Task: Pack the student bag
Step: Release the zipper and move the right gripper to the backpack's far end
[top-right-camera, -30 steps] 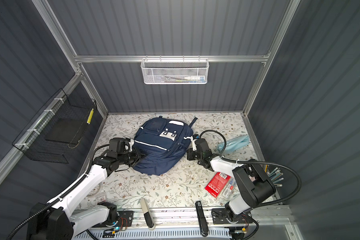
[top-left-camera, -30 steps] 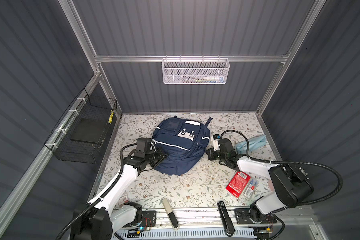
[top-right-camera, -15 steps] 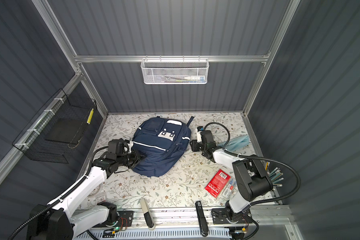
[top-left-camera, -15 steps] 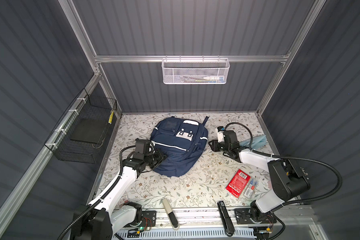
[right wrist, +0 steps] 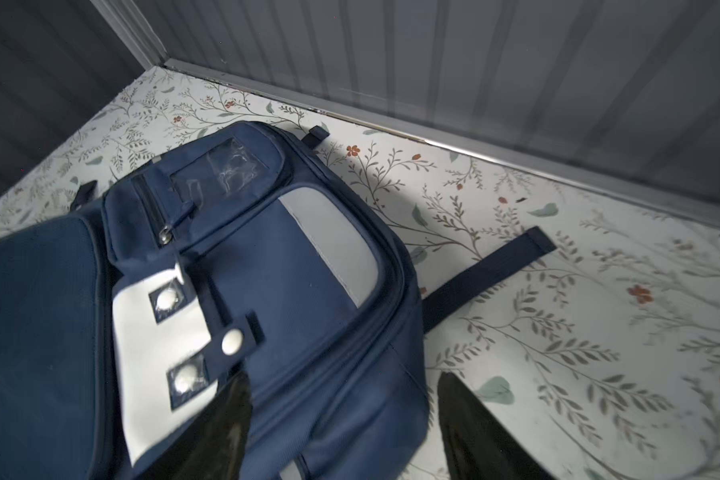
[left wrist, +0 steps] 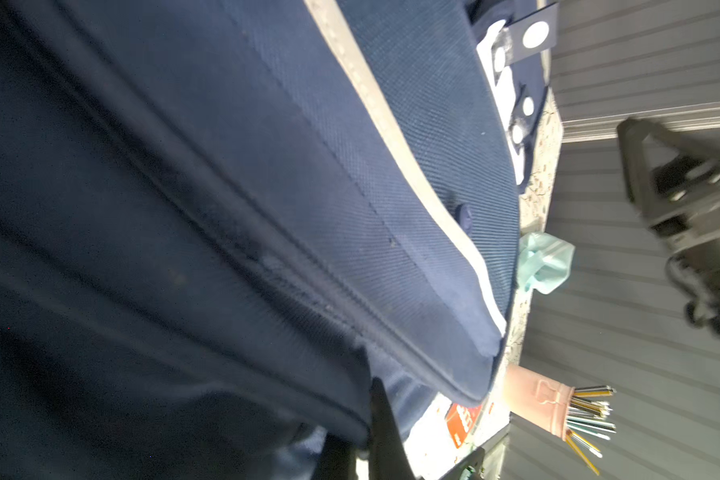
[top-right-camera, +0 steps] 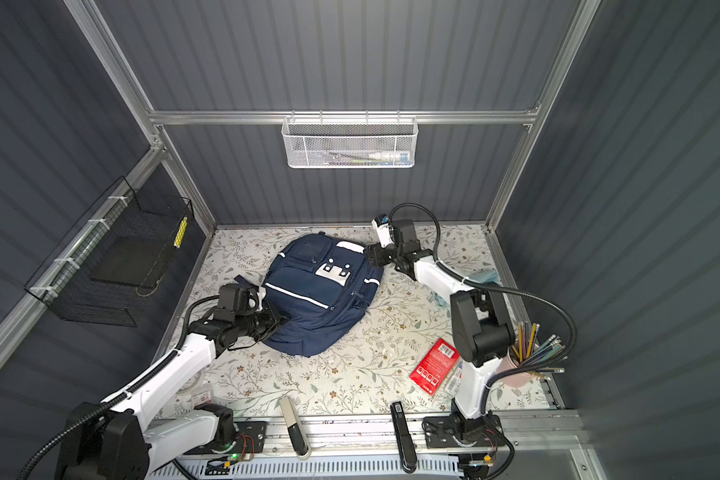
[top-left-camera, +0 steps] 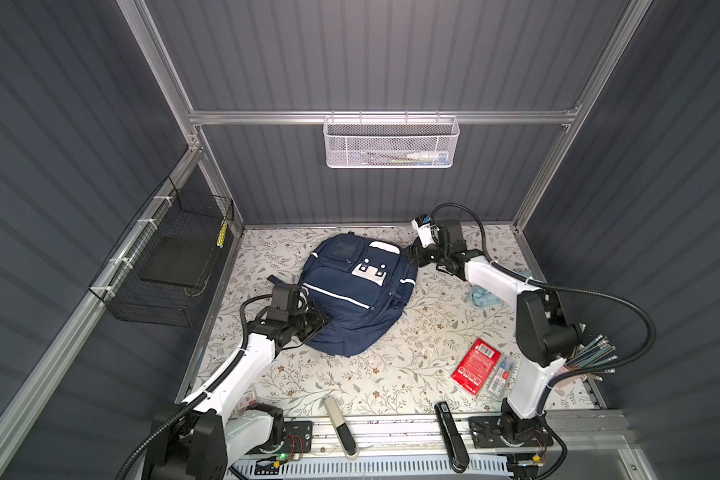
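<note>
Pinning the student bag (top-left-camera: 358, 295) on the bench (top-left-camera: 429, 332), my left hand (top-left-camera: 316, 322) clamps its near corner; my right hand (top-left-camera: 415, 254) gapes wide at the top corner and should close squarely on fabric.

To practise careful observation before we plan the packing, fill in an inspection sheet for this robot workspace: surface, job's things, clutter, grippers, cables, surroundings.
Surface: floral-print table top; no spills seen.
Job's things: student bag lying front up, mid-table.
Clutter: red packet, clear packet beside it, teal cloth, pink cup of pencils, white-handled tool and black tool at the front rail.
Grippers: left gripper shut, pinching the bag's lower edge; right gripper open at the bag's top corner, holding nothing.
Cables: black conduit loops off the right arm and the left arm.
Surroundings: white mesh basket on the back wall, small items inside; black wire basket on the left wall; grey ribbed walls.
</note>
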Robot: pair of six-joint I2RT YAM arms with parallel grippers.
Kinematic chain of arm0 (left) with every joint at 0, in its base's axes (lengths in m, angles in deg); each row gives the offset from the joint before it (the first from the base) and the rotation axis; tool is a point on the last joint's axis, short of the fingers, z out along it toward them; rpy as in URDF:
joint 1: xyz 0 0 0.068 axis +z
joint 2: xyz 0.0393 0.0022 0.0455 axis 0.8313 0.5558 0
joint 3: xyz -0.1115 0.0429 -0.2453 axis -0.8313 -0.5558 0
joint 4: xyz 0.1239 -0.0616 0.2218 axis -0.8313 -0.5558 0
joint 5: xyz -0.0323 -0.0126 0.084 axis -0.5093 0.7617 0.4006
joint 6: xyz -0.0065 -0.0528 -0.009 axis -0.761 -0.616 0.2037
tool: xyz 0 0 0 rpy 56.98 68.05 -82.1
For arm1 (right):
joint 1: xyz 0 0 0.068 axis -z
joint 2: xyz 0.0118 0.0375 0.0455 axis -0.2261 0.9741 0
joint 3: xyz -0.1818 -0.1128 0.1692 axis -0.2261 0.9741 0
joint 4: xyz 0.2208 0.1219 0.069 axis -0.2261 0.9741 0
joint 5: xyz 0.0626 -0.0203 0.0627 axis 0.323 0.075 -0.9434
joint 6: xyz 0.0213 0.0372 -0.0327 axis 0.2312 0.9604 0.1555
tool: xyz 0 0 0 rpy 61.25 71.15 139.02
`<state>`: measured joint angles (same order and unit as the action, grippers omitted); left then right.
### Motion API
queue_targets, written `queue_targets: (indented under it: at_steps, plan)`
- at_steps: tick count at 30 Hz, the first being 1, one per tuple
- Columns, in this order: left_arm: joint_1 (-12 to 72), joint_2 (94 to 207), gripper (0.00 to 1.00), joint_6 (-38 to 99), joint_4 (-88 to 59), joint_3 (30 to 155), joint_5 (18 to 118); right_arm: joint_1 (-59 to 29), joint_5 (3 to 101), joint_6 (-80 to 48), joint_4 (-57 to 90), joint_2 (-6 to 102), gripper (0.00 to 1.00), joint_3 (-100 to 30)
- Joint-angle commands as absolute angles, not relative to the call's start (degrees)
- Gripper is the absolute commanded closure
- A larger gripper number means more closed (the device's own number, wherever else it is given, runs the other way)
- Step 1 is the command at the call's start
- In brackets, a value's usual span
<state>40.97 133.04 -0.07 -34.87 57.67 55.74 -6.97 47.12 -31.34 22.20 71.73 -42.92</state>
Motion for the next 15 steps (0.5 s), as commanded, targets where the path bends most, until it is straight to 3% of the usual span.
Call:
queue_targets:
  at_steps: [1,3,6,11,15]
  plan:
    - [41.47,133.63,1.00,4.43,-35.47,57.46,61.70,-7.08,48.93,-21.06,41.66,80.79,0.25,-52.79]
    - [41.56,134.68,1.00,5.90,-36.36,58.28,63.37,-7.50,44.21,-20.12,40.47,82.09,0.25,-51.62]
    - [41.64,137.34,1.00,7.11,-35.08,58.74,64.15,-9.61,41.72,-22.61,39.94,80.98,0.35,-48.78]
    - [41.91,143.86,1.00,8.55,-31.20,60.59,63.95,-10.14,41.02,-17.80,33.81,68.21,0.76,-31.02]
    - [42.19,148.50,0.97,10.05,-29.84,65.75,63.98,-10.87,39.72,-15.37,31.69,58.13,0.75,-17.23]
